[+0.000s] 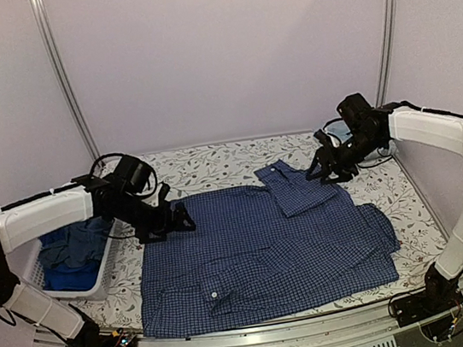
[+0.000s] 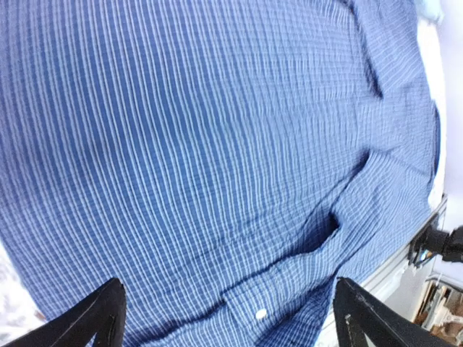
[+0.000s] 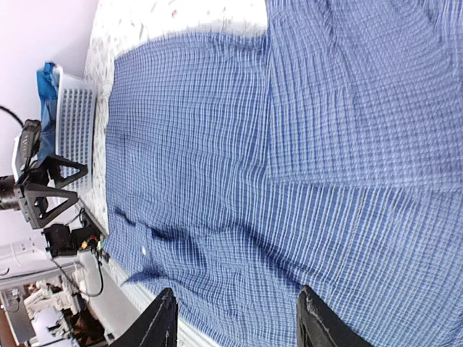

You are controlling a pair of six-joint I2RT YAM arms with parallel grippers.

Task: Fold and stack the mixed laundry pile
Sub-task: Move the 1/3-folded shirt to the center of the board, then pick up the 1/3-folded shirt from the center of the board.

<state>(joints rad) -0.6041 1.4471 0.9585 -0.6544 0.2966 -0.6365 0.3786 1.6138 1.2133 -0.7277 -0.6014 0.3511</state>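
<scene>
Inspection from the remote station, one moment, three views.

The checked shirt [image 1: 264,251] lay spread flat on the floral table cover [image 1: 213,163]. It filled most of the middle and near part of the table. One sleeve [image 1: 295,186] was folded inward across the far right of the body. A white button [image 1: 214,294] showed close to the near edge.

The left gripper [image 1: 174,222] hovered at the shirt's far left corner. In the left wrist view its fingers [image 2: 101,314] stood wide apart, with nothing between them. The checked shirt [image 2: 217,144] lay below the gap, and the button [image 2: 260,314] showed there too. I recorded this claw as apart and empty.

The right gripper [image 1: 324,169] hung above the far end of the folded sleeve. In the right wrist view the right gripper [image 3: 239,322] had its fingers [image 3: 163,318] parted, and I saw no cloth pinched between them. The checked shirt [image 3: 289,144] lay well beneath. I recorded this claw as apart and carrying nothing.

The white basket [image 1: 107,267] sat at the table's left edge, just beside the shirt. Inside it were the other blue garments [image 1: 70,252], bunched together unfolded. A darker piece lay over a brighter blue one. The right wrist view also showed the white basket [image 3: 72,116].
</scene>
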